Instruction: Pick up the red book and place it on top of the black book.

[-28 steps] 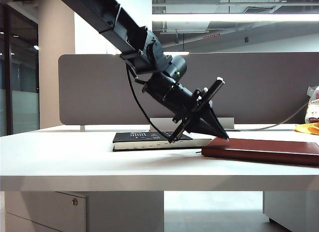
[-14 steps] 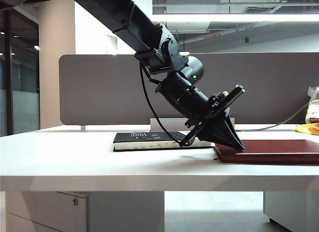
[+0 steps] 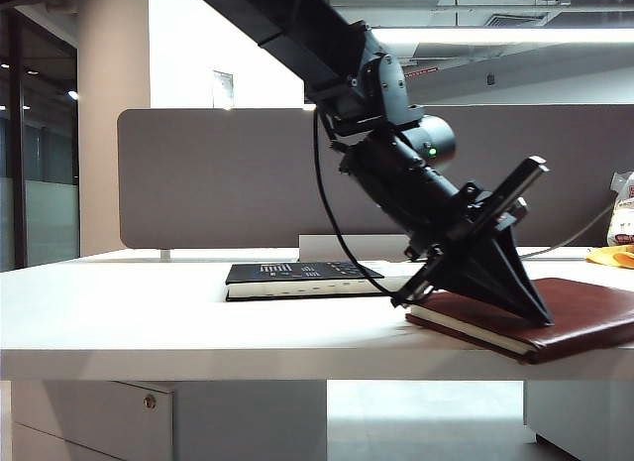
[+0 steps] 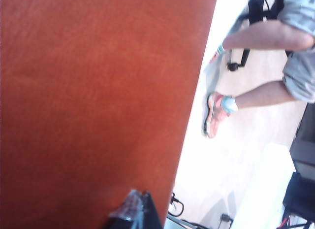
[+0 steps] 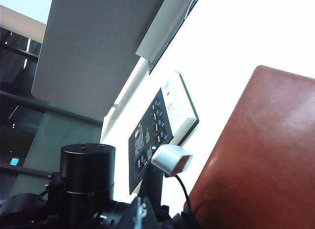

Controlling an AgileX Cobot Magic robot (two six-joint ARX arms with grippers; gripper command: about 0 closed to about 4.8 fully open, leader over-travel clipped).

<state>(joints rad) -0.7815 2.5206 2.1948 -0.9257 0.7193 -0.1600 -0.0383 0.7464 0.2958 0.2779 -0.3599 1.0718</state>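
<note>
The left gripper (image 3: 530, 310) presses its fingertips on the red book (image 3: 584, 307), tipping the book's near edge up, likely for grasping; its fingers are closed. The right gripper, out of sight, is closed, away from the black book (image 3: 297, 278)

A white table (image 3: 149, 322) stands before a grey partition panel (image 3: 198, 173), with a drawer cabinet (image 3: 99, 421) under it. At the far right edge lie a yellow item (image 3: 612, 255) and a white packet (image 3: 623, 218). A person's bare legs (image 4: 266, 66) and an orange shoe (image 4: 212, 115) show on the pale floor beyond.
</note>
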